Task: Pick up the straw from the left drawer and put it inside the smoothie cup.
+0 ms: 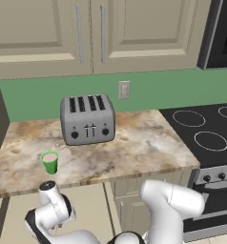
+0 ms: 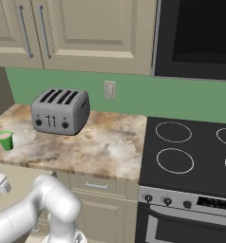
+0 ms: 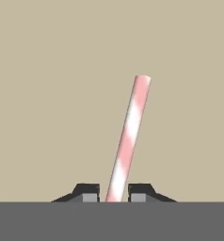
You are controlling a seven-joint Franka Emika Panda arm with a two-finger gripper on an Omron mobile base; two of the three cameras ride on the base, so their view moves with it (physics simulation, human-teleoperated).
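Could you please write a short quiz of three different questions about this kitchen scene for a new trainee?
1. True or false: the tool is shut on the straw.
2. Which thing stands nearest to the green cup on the counter? A) the stove B) the toaster C) the wall outlet
3. Fill in: in the hand view, the straw lies on a plain ____ surface.

Key:
1. False. The two fingertips stand apart on either side of the straw.
2. B. The toaster stands just behind the cup; the stove and the outlet are farther away.
3. Beige.
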